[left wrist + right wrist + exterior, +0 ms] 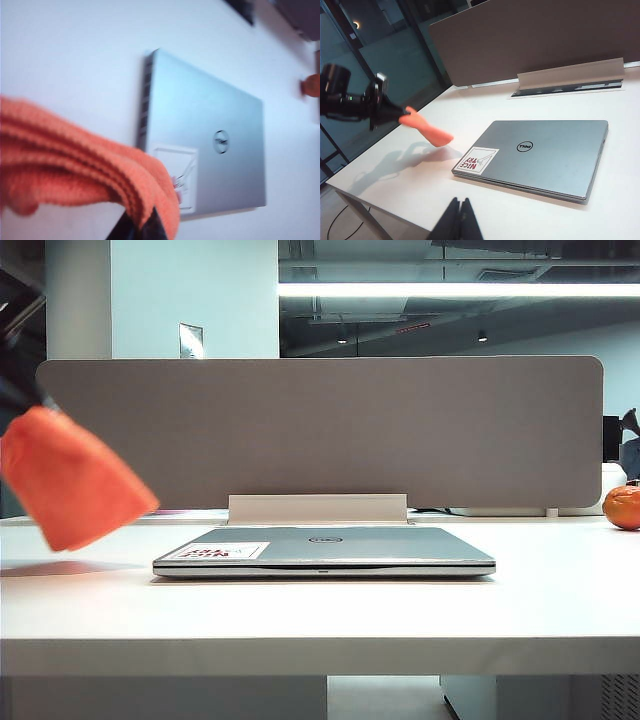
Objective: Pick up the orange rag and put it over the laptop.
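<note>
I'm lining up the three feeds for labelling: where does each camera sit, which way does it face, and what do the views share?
Exterior view: low at the table's front edge, facing the closed laptop and grey divider; the left gripper holds the orange rag at the left edge.
Left wrist view: above, looking down on the laptop lid; the rag drapes over the shut left gripper.
Right wrist view: off the table's corner, facing the laptop; the shut right gripper and the left arm carrying the rag show.
All three share laptop and rag.
</note>
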